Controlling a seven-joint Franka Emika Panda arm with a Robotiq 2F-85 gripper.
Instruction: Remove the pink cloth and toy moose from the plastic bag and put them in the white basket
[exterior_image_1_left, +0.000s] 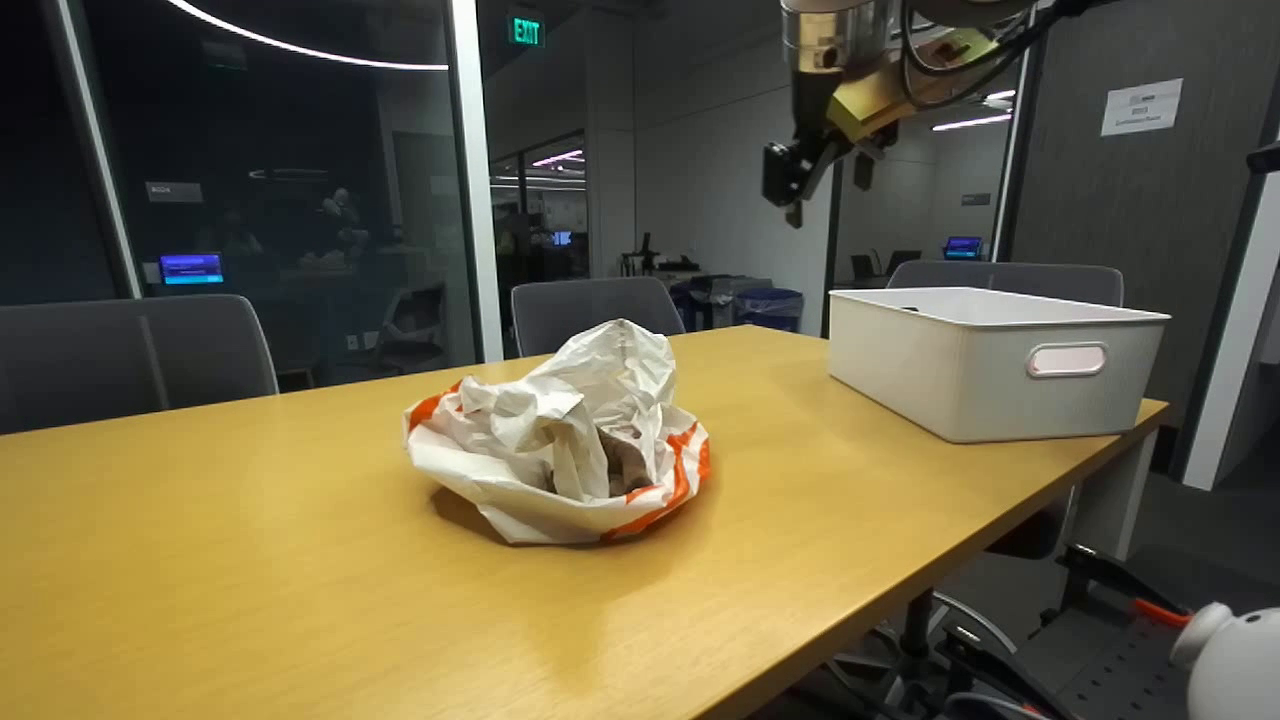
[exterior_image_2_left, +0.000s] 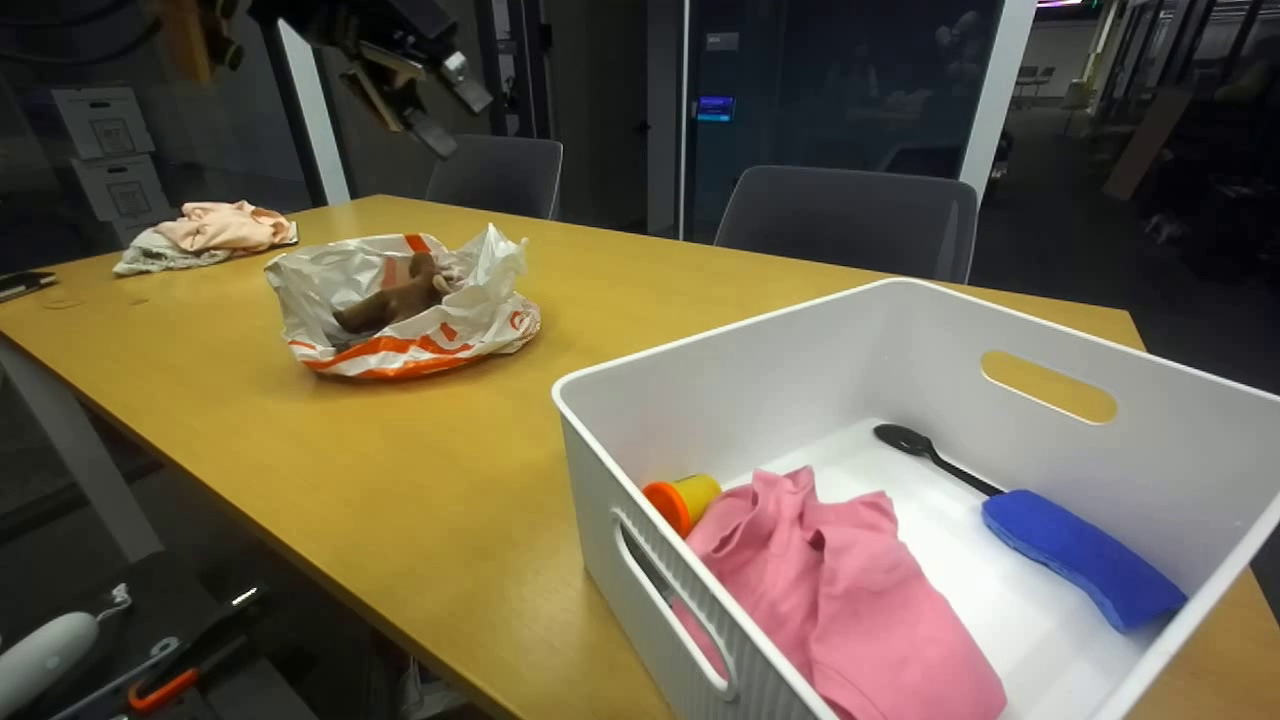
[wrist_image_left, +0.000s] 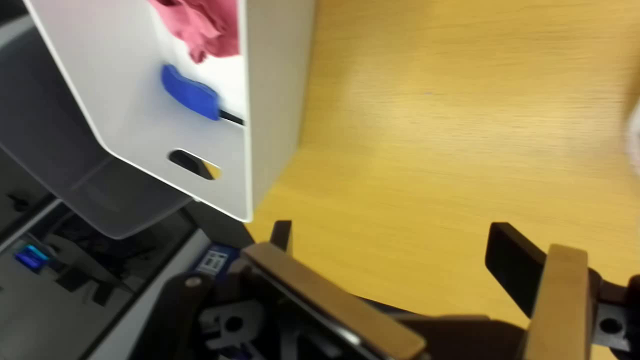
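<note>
The pink cloth lies crumpled inside the white basket; it also shows in the wrist view. The brown toy moose lies in the open plastic bag, white with orange print. In an exterior view the crumpled bag hides most of the moose. My gripper is high above the table, between the bag and the basket. In the wrist view the gripper has its fingers wide apart with nothing between them. The basket is at upper left there.
The basket also holds a yellow tub with an orange lid, a black spoon and a blue piece. A peach and whitish cloth pile lies at the table's far end. Chairs stand along the table.
</note>
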